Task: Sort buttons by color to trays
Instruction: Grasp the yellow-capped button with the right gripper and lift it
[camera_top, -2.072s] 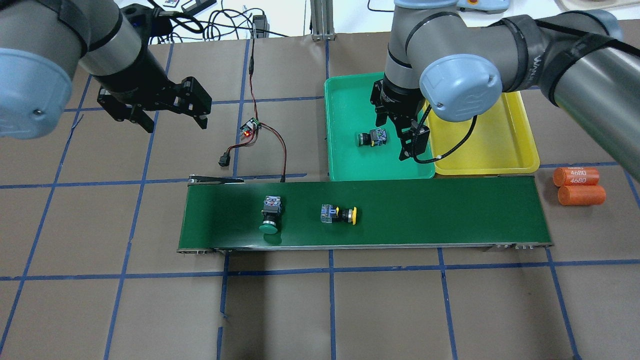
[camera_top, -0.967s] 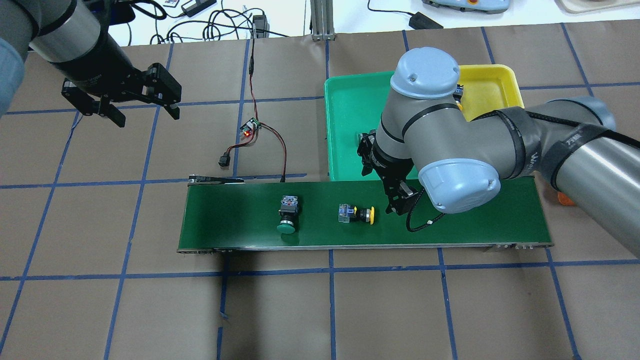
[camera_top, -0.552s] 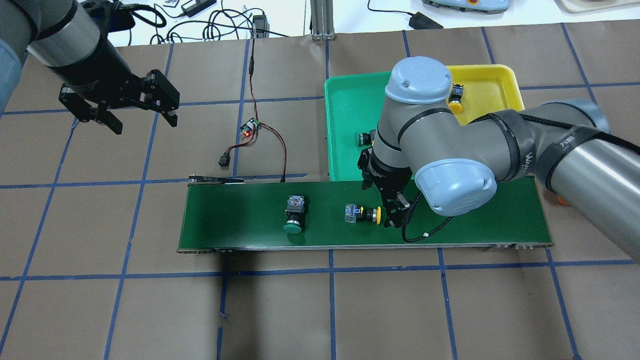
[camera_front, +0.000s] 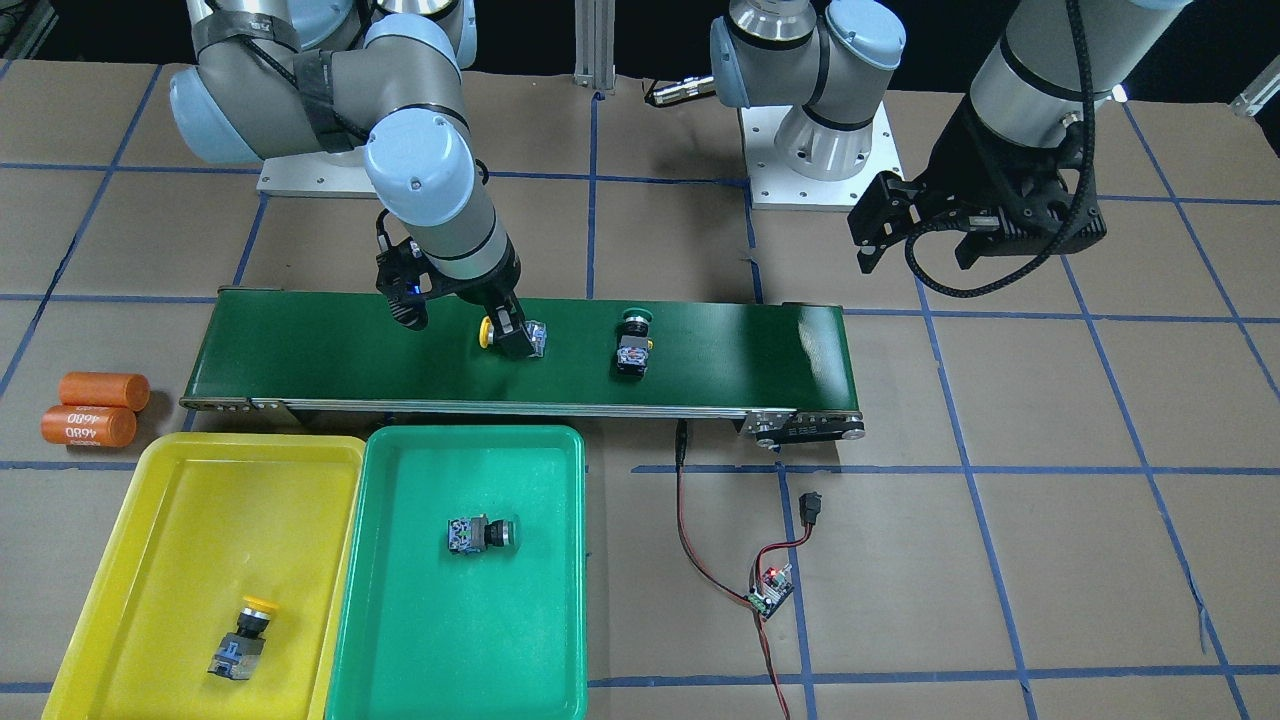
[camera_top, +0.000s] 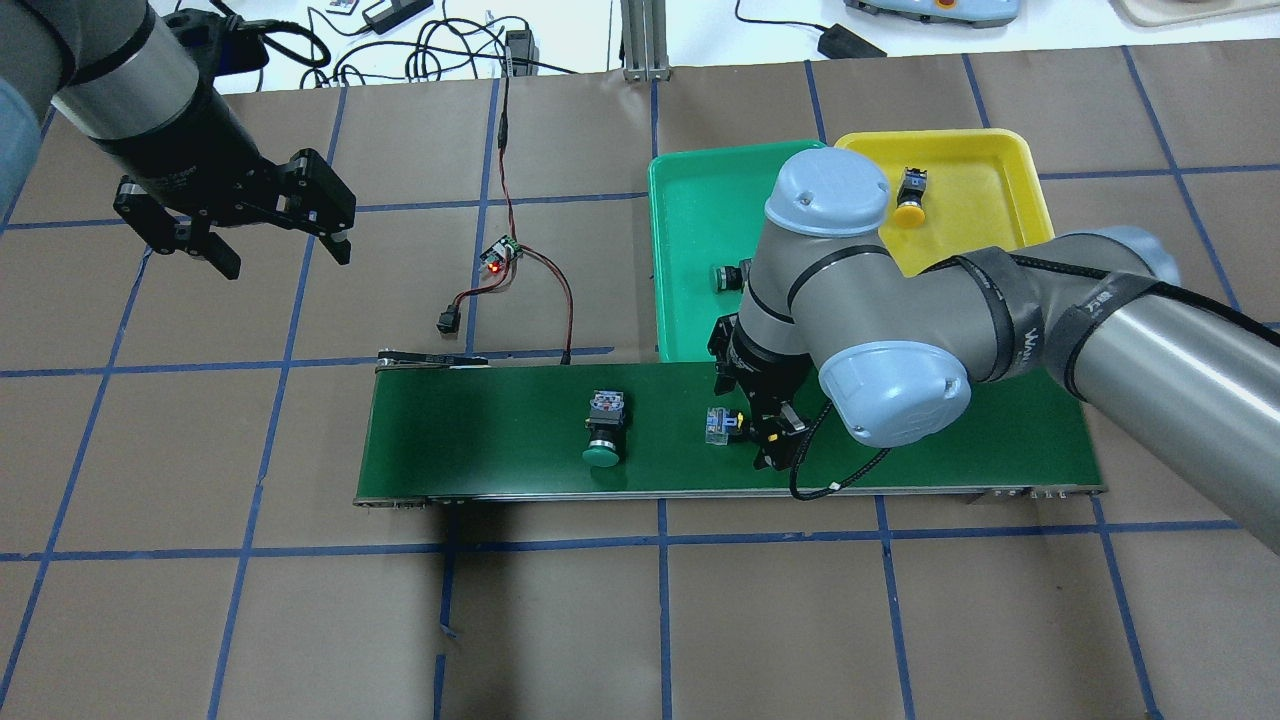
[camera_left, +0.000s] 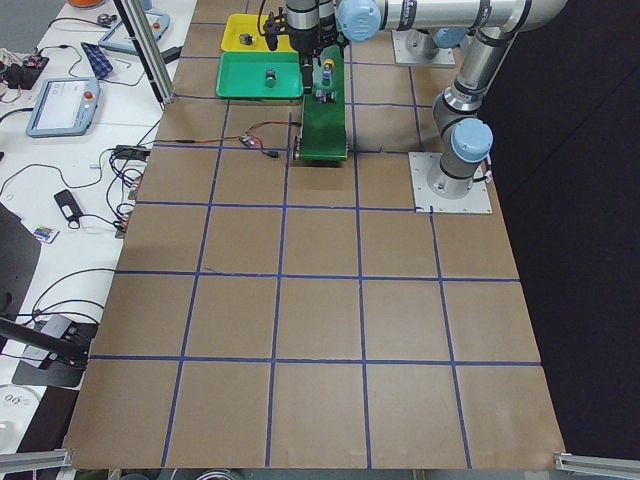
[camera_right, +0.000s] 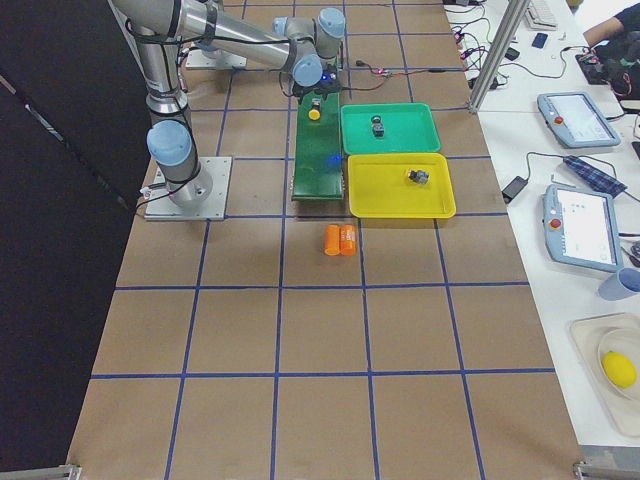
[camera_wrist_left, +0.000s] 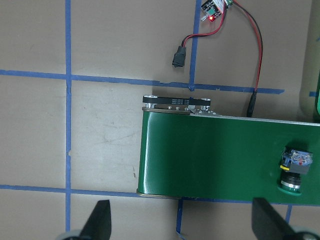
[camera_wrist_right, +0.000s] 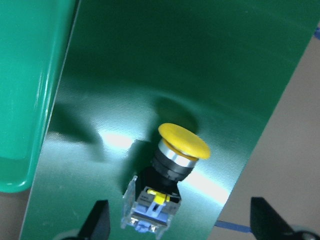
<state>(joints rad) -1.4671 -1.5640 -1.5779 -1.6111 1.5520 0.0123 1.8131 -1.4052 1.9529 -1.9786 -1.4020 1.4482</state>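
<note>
Cylinders (camera_front: 95, 408) near yellow tray (camera_front: 150, 520) and belt (camera_front: 300, 350)

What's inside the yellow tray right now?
One yellow button lies in the yellow tray, nothing else. The front-facing view shows the whole floor; in the overhead view the right arm covers the tray's near part.

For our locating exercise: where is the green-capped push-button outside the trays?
Overhead view: the green-capped push-button lies on the dark-green conveyor belt, left of the yellow-capped push-button.

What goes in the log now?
right pincer: open over yellow mushroom-cap push-button on dark-green conveyor belt | left pincer: open, off belt | green mushroom-cap push-button: on belt
</note>
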